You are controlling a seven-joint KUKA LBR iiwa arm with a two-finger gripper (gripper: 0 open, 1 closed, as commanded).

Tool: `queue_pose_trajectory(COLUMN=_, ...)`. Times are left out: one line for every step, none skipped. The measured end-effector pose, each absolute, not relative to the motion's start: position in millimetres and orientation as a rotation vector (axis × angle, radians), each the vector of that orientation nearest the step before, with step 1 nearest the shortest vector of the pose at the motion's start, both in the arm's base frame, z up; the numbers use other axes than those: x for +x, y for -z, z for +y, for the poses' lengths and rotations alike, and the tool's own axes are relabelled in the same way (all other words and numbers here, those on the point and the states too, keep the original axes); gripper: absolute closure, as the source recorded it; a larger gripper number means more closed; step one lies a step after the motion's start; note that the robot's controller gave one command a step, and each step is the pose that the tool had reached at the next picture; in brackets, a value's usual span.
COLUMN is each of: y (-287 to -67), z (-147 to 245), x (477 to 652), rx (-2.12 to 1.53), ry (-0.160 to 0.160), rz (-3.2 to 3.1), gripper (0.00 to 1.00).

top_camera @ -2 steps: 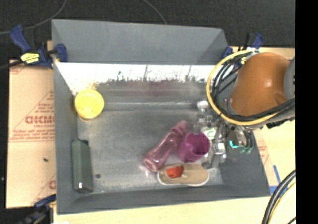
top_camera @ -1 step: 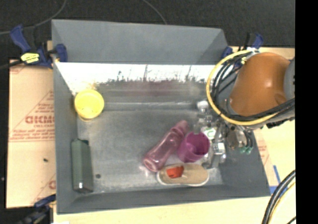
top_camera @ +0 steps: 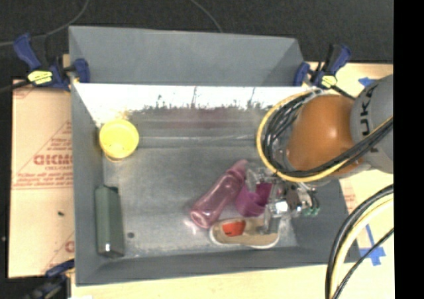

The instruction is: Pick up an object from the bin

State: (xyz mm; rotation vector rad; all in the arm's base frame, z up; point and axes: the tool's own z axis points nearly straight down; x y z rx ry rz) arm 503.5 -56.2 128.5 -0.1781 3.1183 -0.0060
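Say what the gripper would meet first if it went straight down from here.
Most likely the right end of the beige shoe with a red inside, under the gripper. The purple cup sits close at its left. Depth is unclear.

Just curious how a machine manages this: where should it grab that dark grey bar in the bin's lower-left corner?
Probably from straight above, at mid-length of the dark grey bar, closing across its narrow width. It lies flat, long sides along the bin's left wall, apart from other things; the wall side looks tight.
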Motion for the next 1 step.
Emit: queue_pose_trajectory(y=-83.3, z=-24.1, x=508.9, rx=-0.622, ry=0.006, rz=3.071, gripper=1.00)
